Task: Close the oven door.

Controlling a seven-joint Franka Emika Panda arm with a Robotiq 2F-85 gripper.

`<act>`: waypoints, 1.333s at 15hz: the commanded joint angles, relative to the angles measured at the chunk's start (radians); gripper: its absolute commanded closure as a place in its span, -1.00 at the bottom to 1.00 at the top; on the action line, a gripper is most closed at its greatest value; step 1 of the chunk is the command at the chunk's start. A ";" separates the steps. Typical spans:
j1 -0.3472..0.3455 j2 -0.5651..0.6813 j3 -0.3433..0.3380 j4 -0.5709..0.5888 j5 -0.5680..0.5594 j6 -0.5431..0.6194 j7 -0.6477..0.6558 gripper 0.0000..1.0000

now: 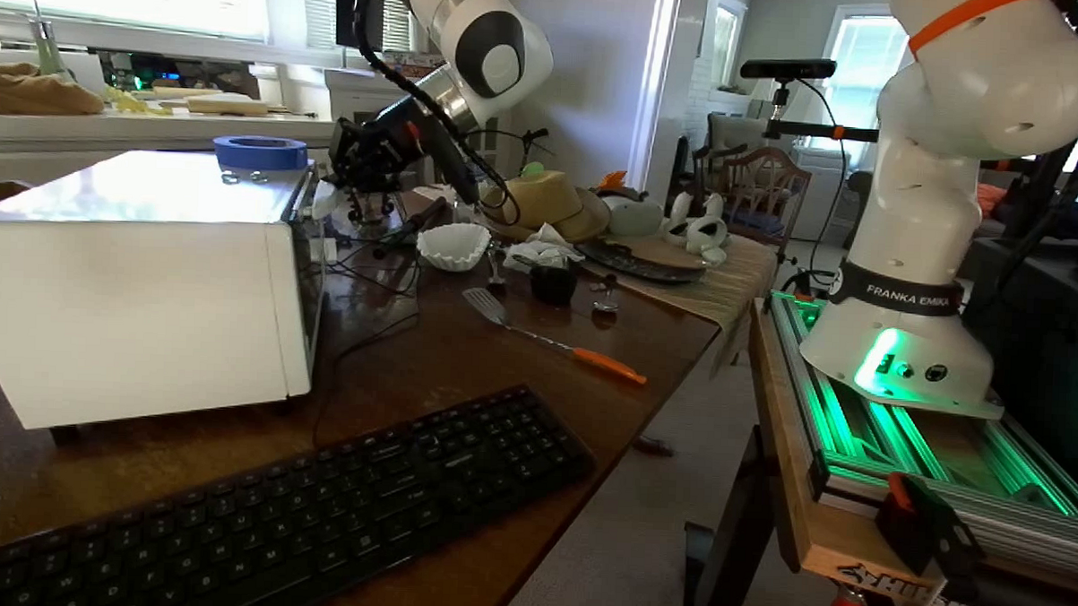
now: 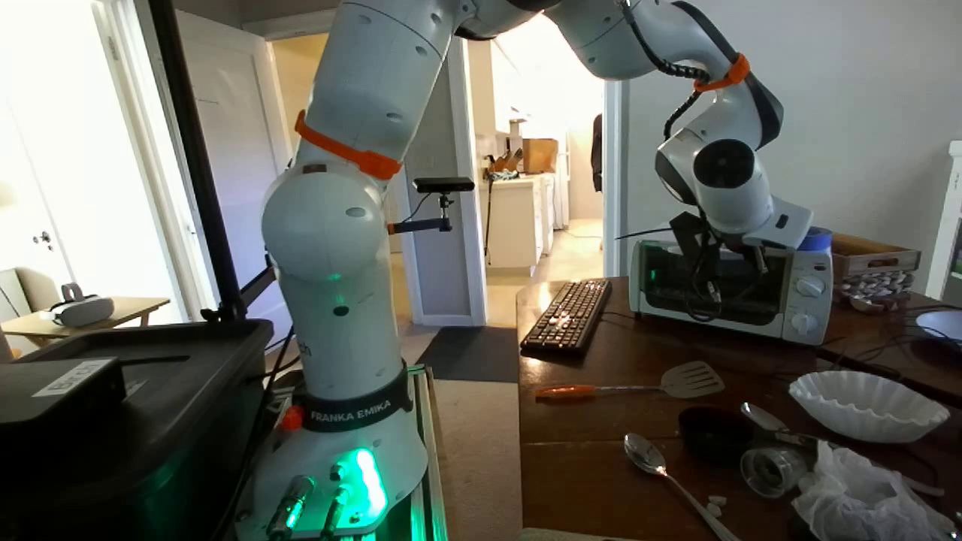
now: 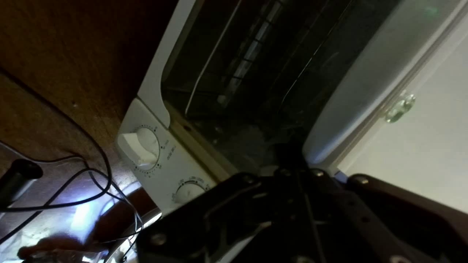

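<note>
The white oven (image 1: 135, 316) stands on the table, its dark front turned toward the arm. It also shows in an exterior view (image 2: 808, 300). The oven door (image 2: 751, 293) stands upright against the front; I cannot tell whether it is fully flush. In the wrist view its dark glass pane (image 3: 252, 76) fills the upper middle, with wire racks visible behind it. My gripper (image 3: 290, 160) looks shut and empty, fingertips close together near the door's upper edge by the control panel. In both exterior views the gripper (image 1: 363, 209) (image 2: 710, 289) is in front of the door; contact is unclear.
Blue tape (image 1: 260, 152) sits on the oven. A black keyboard (image 1: 317, 502), a spatula (image 1: 560, 340) and a white fluted bowl (image 1: 453, 246) lie on the table. Cables (image 3: 87, 171) run beside the oven's knobs (image 3: 144, 148). A wooden crate (image 2: 875, 255) is beyond the oven.
</note>
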 commanded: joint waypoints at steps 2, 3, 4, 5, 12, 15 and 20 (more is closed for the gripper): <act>0.021 -0.151 0.038 -0.175 -0.066 0.081 0.064 1.00; 0.028 -0.175 0.047 -0.199 -0.080 0.135 0.096 1.00; 0.029 -0.203 0.054 -0.225 -0.090 0.179 0.122 1.00; 0.031 -0.226 0.063 -0.249 -0.106 0.227 0.153 1.00; 0.020 -0.405 0.129 -0.495 -0.400 0.289 0.512 1.00; 0.042 -0.479 0.108 -0.578 -0.590 0.248 0.677 1.00; -0.002 -0.629 0.059 -0.657 -0.977 0.057 0.932 0.19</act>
